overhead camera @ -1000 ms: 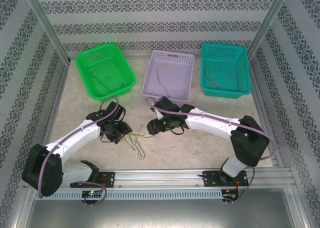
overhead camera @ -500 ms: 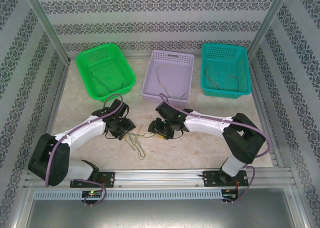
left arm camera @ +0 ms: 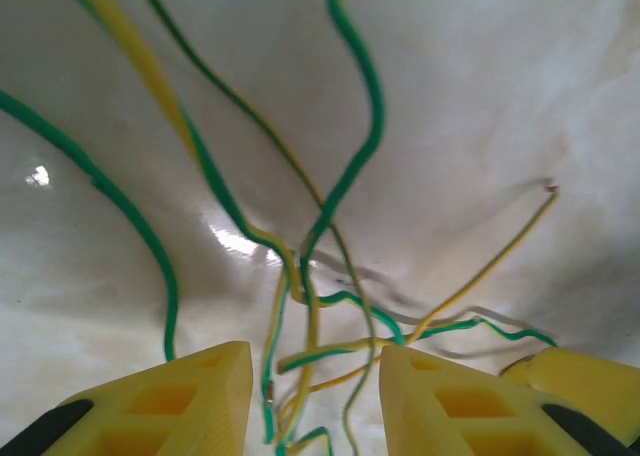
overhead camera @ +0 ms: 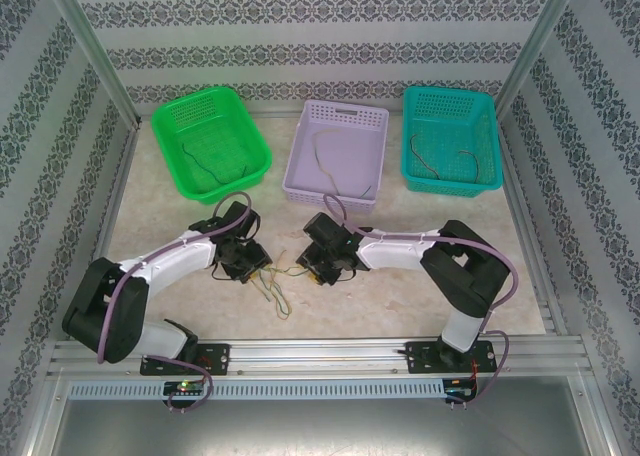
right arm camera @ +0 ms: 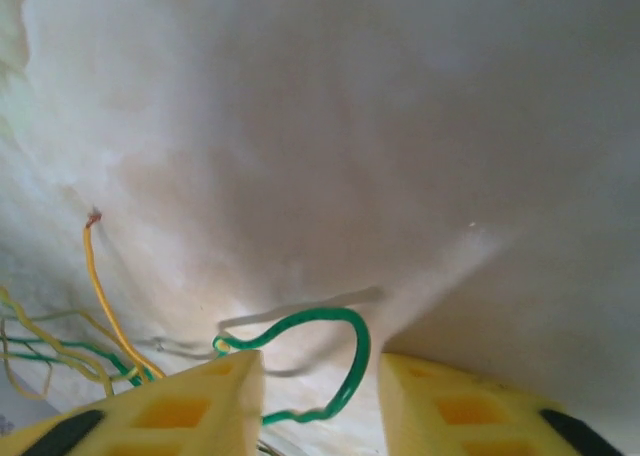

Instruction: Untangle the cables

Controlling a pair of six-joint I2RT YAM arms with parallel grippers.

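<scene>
the cables [overhead camera: 274,282] lie knotted on the bench [overhead camera: 400,296] toward its near edge. the left pincer [left arm camera: 315,376] is released, green and yellow strands crossing its gap; the right pincer [right arm camera: 320,381] is released too, around a green loop [right arm camera: 358,356]. i'd clench each on one strand clear of the knot and draw apart slowly. which strand crosses over which is hard to make out. along the far edge sit the green basket [overhead camera: 195,104], lavender basket [overhead camera: 345,111] and teal basket [overhead camera: 450,94].

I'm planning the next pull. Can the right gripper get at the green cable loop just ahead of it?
Probably yes: the green cable loop sits between the open fingers of the right gripper, with nothing covering it.
</scene>
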